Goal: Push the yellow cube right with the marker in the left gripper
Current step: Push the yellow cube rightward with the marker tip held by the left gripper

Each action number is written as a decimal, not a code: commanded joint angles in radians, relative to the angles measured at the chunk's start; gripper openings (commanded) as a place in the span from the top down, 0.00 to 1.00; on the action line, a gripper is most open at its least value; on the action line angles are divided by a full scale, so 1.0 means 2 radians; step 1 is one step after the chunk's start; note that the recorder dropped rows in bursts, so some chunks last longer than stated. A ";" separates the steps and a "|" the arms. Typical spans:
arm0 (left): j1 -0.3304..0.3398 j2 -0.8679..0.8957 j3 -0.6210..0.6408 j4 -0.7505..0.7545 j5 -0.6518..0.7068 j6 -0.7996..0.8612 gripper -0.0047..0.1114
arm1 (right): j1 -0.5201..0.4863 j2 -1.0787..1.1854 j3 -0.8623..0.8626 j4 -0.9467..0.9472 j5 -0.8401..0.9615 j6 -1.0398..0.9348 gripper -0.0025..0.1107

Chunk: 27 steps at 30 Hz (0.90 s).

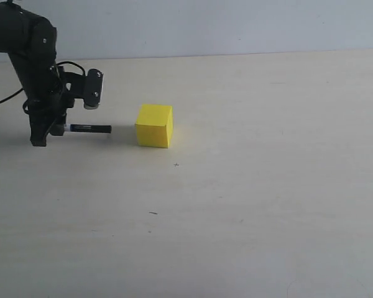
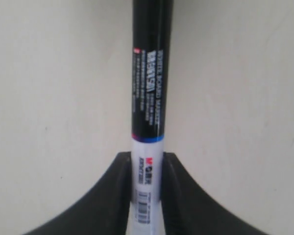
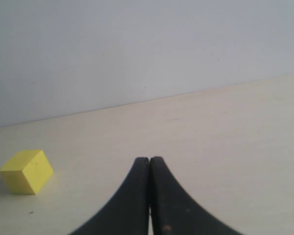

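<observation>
Left gripper [image 2: 147, 169]: your fingers [image 2: 118, 188] are clamped tight on the white end of the marker [image 2: 149, 93], w/ the black barrel sticking straight out. The marker lies level, low over the table [image 1: 267, 217]; can't tell if it touches. Its tip points at the yellow cube [image 1: 154, 125] but is apart from it. The cube sits in the left half, nearer the far edge than the near edge. It looks light, stiff and sharp-edged, so it prob. slides easily but twists if hit off-centre; aim mid left face, low. The barrel looks smooth and may slip back thru the fingers on an end-on push. Right gripper [image 3: 149, 166]: fingers pressed together, holding nothing. Count: 1 marker, 1 cube, 2 grippers.
</observation>
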 commanded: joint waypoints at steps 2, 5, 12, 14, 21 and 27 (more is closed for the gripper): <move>0.012 -0.013 -0.002 0.000 0.001 -0.011 0.96 | 0.000 0.000 0.002 0.000 -0.003 -0.004 0.98; 0.001 -0.005 -0.002 -0.001 -0.001 -0.011 0.96 | 0.000 0.000 0.002 0.000 -0.003 -0.004 0.98; -0.062 0.007 -0.002 -0.039 -0.063 -0.011 0.96 | 0.000 0.000 0.002 0.000 -0.003 -0.004 0.98; -0.081 0.007 -0.002 -0.035 -0.067 -0.011 0.96 | 0.000 0.000 0.002 0.000 -0.003 -0.004 0.98; -0.080 0.007 -0.002 -0.012 -0.040 -0.016 0.96 | 0.000 0.000 0.002 0.000 -0.003 -0.004 0.98; -0.063 0.007 -0.002 -0.010 -0.010 -0.035 0.96 | 0.000 0.000 0.002 0.000 -0.003 -0.004 0.98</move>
